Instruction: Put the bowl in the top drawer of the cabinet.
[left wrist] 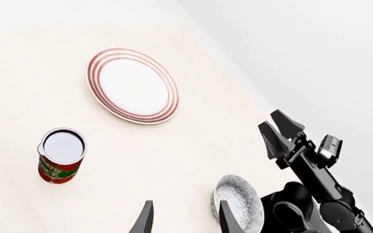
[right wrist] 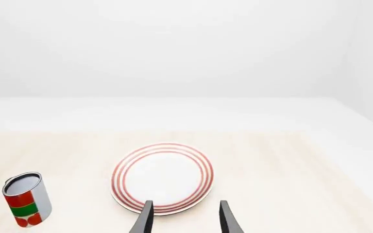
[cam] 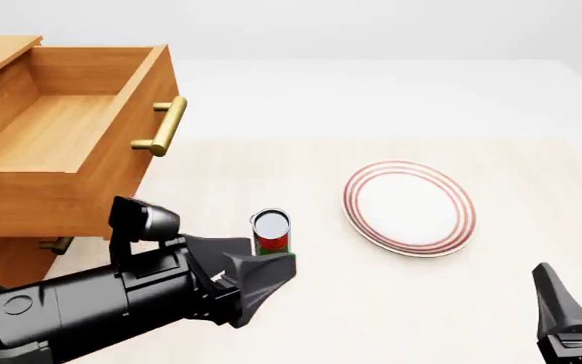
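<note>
Left gripper [left wrist: 183, 218] has its jaws spread with nothing between them, tips over bare table [left wrist: 173, 160], and the bowl [left wrist: 238, 204] sits just beside one finger [left wrist: 228, 218], not pinched. Right gripper [right wrist: 185, 218] is also apart and empty, fingers pointing toward the near rim of the plate [right wrist: 162, 177].

From the front you can't see the bowl at all, it's hidden somewhere behind the left arm [cam: 119, 296]. The can [cam: 270, 231] stands upright just past that arm, with the plate further right and well apart from it.

Far left, the cabinet [cam: 8, 258] has its top drawer [cam: 58, 129] pulled wide open, nothing showing inside, handle [cam: 167, 125] facing the table.
</note>
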